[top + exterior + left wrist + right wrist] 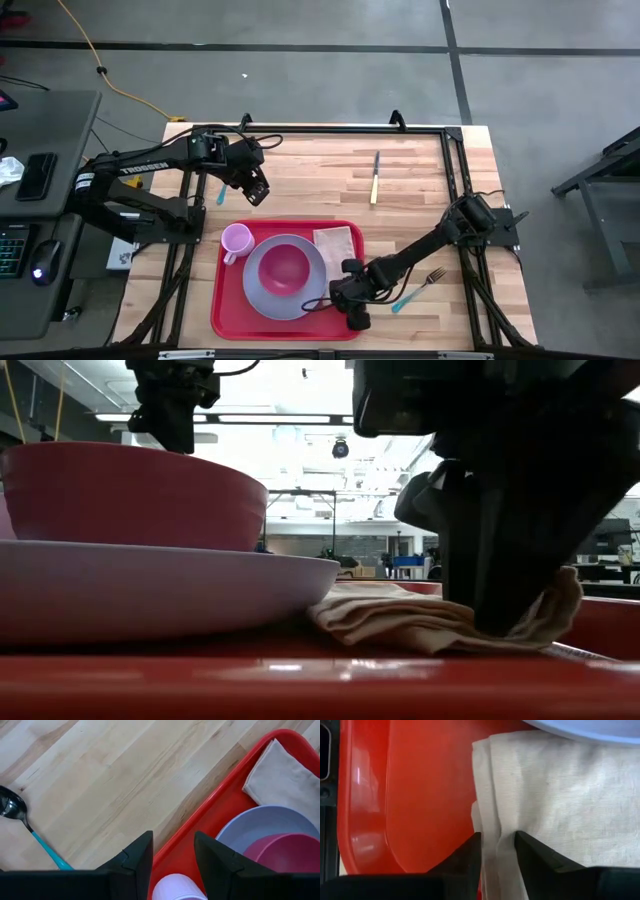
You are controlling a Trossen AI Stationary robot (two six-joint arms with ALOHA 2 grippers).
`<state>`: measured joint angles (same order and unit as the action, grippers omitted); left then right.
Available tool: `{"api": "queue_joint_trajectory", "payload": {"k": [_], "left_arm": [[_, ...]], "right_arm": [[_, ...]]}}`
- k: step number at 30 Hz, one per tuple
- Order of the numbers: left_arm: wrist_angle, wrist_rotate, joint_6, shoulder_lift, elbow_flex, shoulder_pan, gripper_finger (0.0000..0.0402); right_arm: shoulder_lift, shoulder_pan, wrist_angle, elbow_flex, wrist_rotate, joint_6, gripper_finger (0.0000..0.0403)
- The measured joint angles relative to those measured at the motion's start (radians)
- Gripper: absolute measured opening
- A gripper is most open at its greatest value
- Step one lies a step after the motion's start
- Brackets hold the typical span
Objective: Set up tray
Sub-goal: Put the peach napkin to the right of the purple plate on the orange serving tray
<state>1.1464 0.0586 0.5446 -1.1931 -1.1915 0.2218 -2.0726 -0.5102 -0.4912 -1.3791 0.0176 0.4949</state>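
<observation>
Red tray flat on desk; right gripper fingers closing on napkin fold on tray; left gripper above bare wood just beyond tray's rim, fingers spread, empty.

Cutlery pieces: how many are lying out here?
3, all on bare wood: a spoon near the tray's far-left corner, a knife beyond the tray, a fork to its right.

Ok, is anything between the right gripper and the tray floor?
Yes: the napkin. It lies on the tray beside the plate, and the right gripper has a fold of it between its closing fingers. Nothing else visible is in the way.
</observation>
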Motion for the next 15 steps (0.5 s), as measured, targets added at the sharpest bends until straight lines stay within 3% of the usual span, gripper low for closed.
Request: {"api": "queue_joint_trajectory", "payload": {"k": [15], "left_arm": [[0.0, 0.001, -0.001, 0.0, 0.0, 0.0, 0.0175]], "right_arm": [[-0.009, -0.004, 0.05, -0.003, 0.052, 0.004, 0.0014]]}}
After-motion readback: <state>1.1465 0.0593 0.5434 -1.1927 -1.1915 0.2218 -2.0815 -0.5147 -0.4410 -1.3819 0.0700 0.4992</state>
